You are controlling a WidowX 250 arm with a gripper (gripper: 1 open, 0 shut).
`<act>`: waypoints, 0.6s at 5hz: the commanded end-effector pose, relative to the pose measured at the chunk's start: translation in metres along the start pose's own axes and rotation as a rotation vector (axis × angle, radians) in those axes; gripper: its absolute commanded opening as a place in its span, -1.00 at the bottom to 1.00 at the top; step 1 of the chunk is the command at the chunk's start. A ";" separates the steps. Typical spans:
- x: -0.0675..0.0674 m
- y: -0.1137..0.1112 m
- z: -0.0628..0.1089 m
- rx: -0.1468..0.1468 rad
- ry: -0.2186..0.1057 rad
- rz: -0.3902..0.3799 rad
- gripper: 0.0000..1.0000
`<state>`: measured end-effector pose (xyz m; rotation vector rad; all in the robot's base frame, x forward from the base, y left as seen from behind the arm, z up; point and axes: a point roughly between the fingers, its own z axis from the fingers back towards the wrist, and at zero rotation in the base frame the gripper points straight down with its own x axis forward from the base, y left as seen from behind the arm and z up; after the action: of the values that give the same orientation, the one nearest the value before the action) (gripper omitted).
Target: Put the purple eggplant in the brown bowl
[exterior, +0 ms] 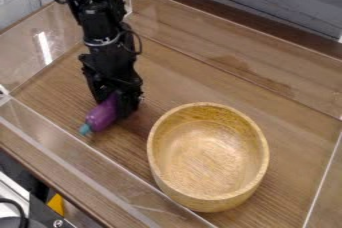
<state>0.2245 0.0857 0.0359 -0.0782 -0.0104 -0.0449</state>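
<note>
So far the task looks barely begun, judging by how things lie. At the left of the frame, a little below centre, the purple eggplant (99, 118) lies on the wooden desk (214, 67), its teal stem end pointing toward the lower left and its purple body running up and right under the hand (115, 102). It is not lifted: the part that shows rests on the desk surface.

Above it, the black arm comes down from the upper left corner of the frame, and the hand points straight down onto the upper end of the eggplant. Its jaws are drawn in around that end, so my reading is that the hand has closed on the purple eggplant, though the contact itself is hidden behind the dark fingers.

Further right, at the lower centre to lower right of the frame, the brown bowl (254, 177) stands upright and holds nothing. It is near the eggplant but apart from it, with bare wood between.

What is left, then, is nearly everything: the lift, the carry rightward over the bowl's rim, and the release inside.
</note>
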 end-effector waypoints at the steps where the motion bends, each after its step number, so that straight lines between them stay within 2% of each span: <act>1: 0.006 0.000 0.023 0.015 -0.054 0.013 -1.00; 3: 0.005 -0.019 0.041 -0.010 -0.062 0.023 -1.00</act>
<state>0.2199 0.0672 0.0640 -0.1116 -0.0122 -0.0127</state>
